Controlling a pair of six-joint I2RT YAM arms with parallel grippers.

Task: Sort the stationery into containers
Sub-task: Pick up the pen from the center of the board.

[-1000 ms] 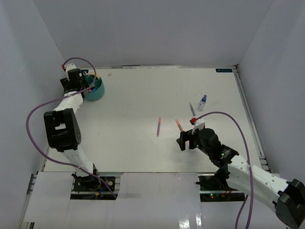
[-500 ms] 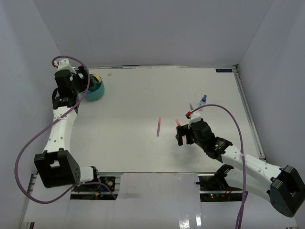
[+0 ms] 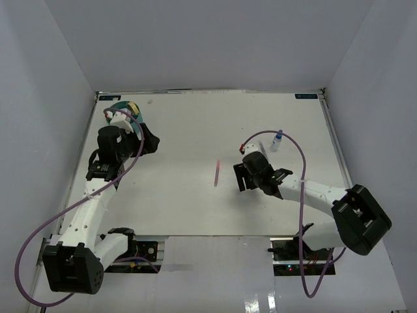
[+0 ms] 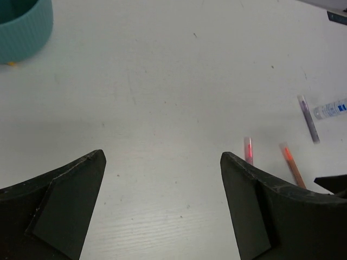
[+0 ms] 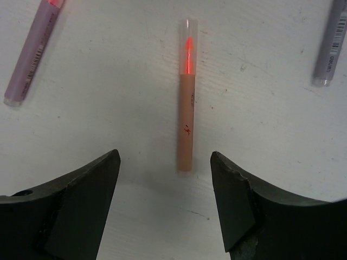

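Markers (image 5: 186,97) and bottle (image 3: 277,140) lie loose on your bench (image 3: 189,130); organizer (image 4: 21,27) seems part-filled; you have both jaws spread, empty.

I get even, diffuse white light over the table (image 3: 195,130). The shadows under the left arm (image 3: 91,193) and right arm (image 3: 306,192) are faint and soft. Glare streaks the glossy near strip (image 3: 247,297). My right wrist view is sharp on the orange marker (image 5: 186,108), but the dark fingers (image 5: 70,211) show little detail.
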